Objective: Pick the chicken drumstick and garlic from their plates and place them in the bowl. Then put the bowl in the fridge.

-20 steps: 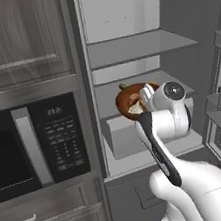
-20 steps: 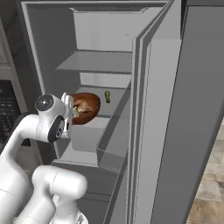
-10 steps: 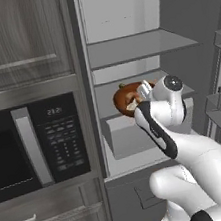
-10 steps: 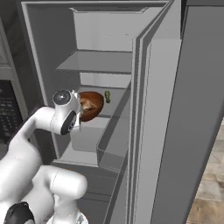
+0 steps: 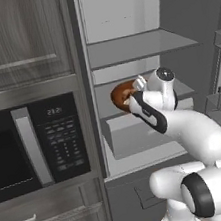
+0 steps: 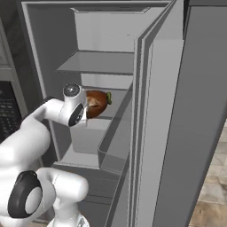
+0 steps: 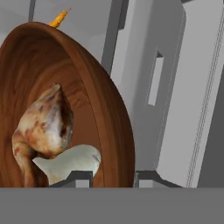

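Both tool [image 7: 108, 177] fingers pinch the bowl [image 7: 103, 113] rim — drumstick [image 7: 43, 124] and garlic [image 7: 68, 162] half cut off.

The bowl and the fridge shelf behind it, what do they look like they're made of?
The bowl looks like wood with a smooth, slightly glossy finish: reddish-brown with darker grain streaks across its inside. It could as well be a wood-look coating. The fridge shelf looks like tinted glass or clear plastic: flat, even colour, no grain, see-through with a thin darker edge.
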You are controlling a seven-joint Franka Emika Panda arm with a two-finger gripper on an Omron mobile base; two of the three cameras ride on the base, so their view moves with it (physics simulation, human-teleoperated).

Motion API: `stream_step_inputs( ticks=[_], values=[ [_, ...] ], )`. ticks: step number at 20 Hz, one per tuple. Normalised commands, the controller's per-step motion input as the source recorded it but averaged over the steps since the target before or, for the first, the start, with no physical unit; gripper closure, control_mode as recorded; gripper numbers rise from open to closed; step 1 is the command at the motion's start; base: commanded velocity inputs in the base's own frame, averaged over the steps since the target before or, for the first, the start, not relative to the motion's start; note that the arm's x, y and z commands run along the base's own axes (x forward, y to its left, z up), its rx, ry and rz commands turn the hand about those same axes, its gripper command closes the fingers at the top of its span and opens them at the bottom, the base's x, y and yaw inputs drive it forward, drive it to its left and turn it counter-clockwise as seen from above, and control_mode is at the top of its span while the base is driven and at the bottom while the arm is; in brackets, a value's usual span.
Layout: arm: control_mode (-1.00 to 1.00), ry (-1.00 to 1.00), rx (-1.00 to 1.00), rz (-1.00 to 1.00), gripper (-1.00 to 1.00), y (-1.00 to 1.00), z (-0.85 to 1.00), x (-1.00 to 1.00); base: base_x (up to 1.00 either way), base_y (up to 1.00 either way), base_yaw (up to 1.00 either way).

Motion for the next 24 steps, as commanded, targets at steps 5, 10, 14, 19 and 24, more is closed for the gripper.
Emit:
stream_step_inputs(
  ticks=[5,10,14,19,24],
  values=[
    [-1.00,0.00,0.01,0.00,1.00,0.00,-0.02,0.30,0.00,0.00,0.00],
    [-1.00,-0.02,0.06,0.00,1.00,0.00,-0.08,0.23,0.00,0.00,0.00],
    [-1.00,-0.11,0.07,0.00,1.00,0.00,-0.20,0.11,0.00,0.00,0.00],
    [-1.00,-0.09,0.04,0.00,1.00,0.00,-0.15,0.28,0.00,0.00,0.00],
    [-1.00,0.00,0.03,0.00,1.00,0.00,-0.09,0.39,0.00,0.00,0.00]
  ],
)
